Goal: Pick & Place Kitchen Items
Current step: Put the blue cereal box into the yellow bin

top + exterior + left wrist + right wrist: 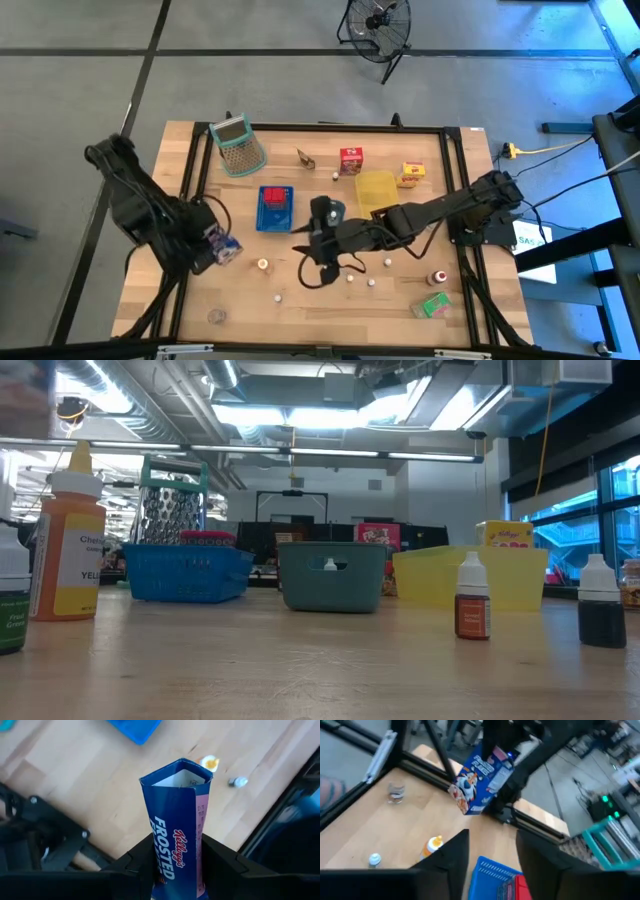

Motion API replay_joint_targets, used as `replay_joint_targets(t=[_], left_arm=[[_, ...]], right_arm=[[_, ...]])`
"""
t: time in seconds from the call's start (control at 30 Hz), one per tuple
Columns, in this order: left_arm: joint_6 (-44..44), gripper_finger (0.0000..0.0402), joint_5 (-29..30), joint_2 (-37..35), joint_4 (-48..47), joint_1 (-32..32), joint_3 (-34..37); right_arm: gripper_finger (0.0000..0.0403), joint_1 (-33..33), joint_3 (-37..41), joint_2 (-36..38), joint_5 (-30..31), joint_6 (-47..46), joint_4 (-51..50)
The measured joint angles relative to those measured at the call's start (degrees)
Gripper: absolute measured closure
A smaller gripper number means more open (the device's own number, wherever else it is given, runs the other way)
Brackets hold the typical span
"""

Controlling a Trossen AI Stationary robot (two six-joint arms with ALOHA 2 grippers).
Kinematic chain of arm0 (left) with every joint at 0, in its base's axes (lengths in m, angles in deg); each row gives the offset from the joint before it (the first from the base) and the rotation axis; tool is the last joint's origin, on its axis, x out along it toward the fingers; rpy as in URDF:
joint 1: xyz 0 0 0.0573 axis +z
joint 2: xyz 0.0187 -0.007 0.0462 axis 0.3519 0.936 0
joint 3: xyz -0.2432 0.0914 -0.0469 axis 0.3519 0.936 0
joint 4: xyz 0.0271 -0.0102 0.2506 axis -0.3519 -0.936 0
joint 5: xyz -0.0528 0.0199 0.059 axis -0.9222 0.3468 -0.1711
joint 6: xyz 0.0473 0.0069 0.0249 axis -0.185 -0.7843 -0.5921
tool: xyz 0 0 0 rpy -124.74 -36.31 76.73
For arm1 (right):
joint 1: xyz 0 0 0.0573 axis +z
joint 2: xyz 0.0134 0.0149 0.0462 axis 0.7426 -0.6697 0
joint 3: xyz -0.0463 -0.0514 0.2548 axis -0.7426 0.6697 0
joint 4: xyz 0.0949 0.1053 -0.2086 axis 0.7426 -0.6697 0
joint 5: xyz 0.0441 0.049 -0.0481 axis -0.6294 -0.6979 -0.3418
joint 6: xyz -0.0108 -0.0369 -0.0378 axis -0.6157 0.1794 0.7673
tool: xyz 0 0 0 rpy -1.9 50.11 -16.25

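left gripper (175, 865) clamps the blue frosted flakes carton (175, 815) (held aloft); right gripper (492, 852) gapes, holding nothing.

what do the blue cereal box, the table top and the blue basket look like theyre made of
Blue cereal box, held in the left gripper: thin printed cardboard, slightly glossy, with folded flaps at its open end. Table top: light wood, matte, with visible plank seams. Blue basket: probably moulded plastic, given its uniform colour and slotted walls.

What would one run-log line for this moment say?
left gripper: shut on blue cereal carton, lifted | right gripper: open, empty, above table near blue tray
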Motion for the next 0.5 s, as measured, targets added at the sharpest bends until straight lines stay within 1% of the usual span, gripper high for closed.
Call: replay_joint_targets(t=[0.13, 0.23, 0.37, 0.5], left_arm=[[-4.74, 0.0272, 4.22, -2.63, 0.02, 0.83, 0.0], [-10.44, 0.0272, 8.97, -4.37, 0.02, 2.15, 0.0], [-21.22, 0.0272, 14.67, -5.12, 0.03, 4.91, 0.0], [-36.15, 0.0272, 20.11, -4.73, 1.3, 8.95, 0.0]], right_arm=[[0.018, -0.66, 0.0, 0.0, 3.26, -2.32, 1.58], [0.0157, -1.27, 0.0, 0.0, 4.27, -2.62, 1.92], [0.0148, -1.85, 0.0, 0.0, 4.42, -3.68, 2.97], [0.015, -2.31, 0.0, 0.0, 4.39, -3.72, 3.22]])
